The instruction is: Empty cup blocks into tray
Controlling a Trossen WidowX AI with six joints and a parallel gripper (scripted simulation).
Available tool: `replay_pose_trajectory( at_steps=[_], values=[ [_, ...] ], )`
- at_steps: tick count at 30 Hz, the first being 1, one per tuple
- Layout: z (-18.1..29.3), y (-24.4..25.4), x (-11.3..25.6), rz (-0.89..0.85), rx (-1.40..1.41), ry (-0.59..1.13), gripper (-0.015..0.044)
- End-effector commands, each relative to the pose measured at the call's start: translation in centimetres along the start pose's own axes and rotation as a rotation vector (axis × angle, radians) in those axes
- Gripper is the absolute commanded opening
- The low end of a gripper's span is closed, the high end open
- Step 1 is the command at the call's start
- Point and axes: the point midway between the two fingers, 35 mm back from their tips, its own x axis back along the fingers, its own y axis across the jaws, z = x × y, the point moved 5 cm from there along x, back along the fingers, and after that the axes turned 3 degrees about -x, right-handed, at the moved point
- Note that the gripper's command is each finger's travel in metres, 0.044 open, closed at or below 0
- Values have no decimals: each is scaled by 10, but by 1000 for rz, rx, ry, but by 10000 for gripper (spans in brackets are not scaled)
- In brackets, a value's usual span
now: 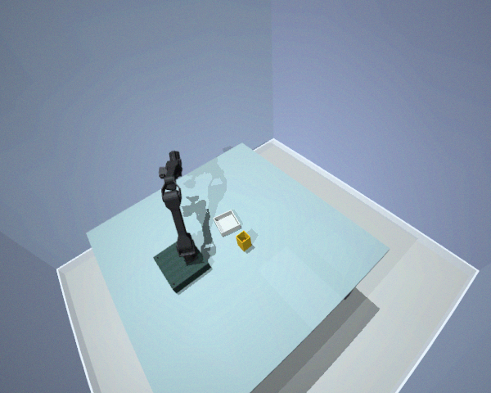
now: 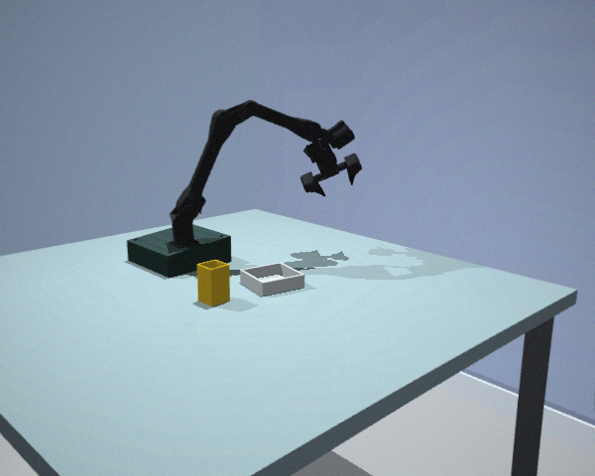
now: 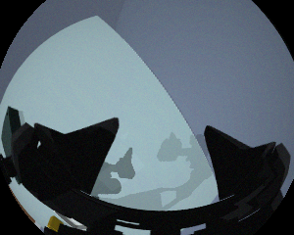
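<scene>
The yellow square cup (image 1: 244,242) (image 2: 213,285) (image 3: 54,223) stands upright on the table, close beside the tray. Its open top faces up; blocks inside cannot be made out. The shallow white tray (image 1: 231,231) (image 2: 284,287) lies flat, and no blocks show in it. My gripper (image 2: 338,189) (image 3: 163,125) is open and empty. It is high above the table, well away from the cup and beyond the tray as seen from the arm's base, with its fingers pointing downward at a slant. In the wrist view the cup shows only at the lower left edge.
The arm's dark green base block (image 1: 180,270) (image 2: 199,258) stands on the pale blue table (image 1: 203,325) (image 2: 134,358), near the cup and tray. The arm's shadow falls across the table behind the tray. The far table edge shows in the wrist view.
</scene>
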Motion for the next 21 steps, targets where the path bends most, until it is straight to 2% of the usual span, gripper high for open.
replay_pose_trajectory(
  at_steps=[1,11,21],
  values=[
    [43,-4,33,65,-130,16,440],
    [121,5,106,232,-376,42,440],
    [184,39,174,409,-607,63,440]
  ],
)
